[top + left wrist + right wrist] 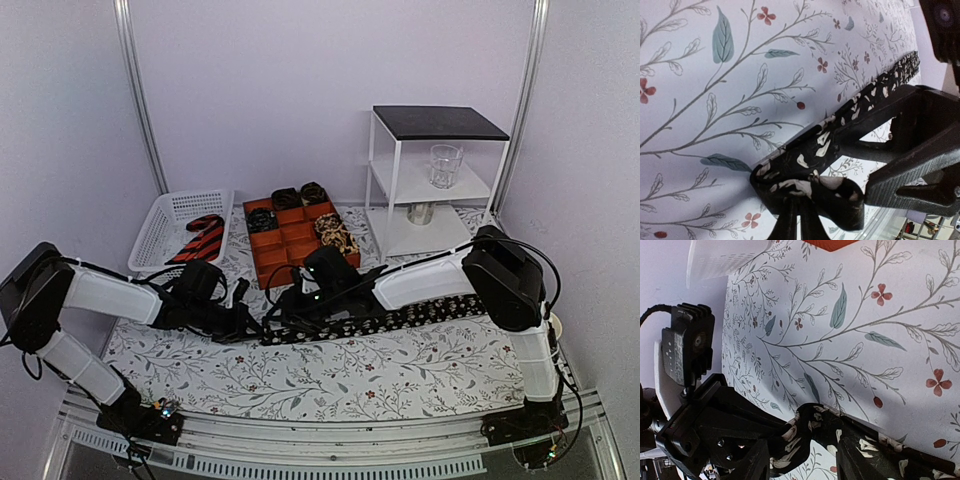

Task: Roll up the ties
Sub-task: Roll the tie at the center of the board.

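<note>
A long black tie with pale leaf-like marks (400, 318) lies flat across the flowered cloth, running right from both grippers. In the left wrist view its near end (805, 187) is folded over into a small loop, and my left gripper (797, 205) is shut on that fold. My right gripper (805, 457) stands open astride the same end of the tie (815, 425), one finger (752, 465) on each side. From above, the left gripper (252, 322) and the right gripper (290, 308) meet at the tie's left end.
A red compartment tray (300, 245) behind the grippers holds coiled ties (287, 197). A white basket (165, 225) at the back left holds a red-and-black striped tie (203, 240). A white shelf unit (420, 190) with a glass (445, 165) stands at the back right.
</note>
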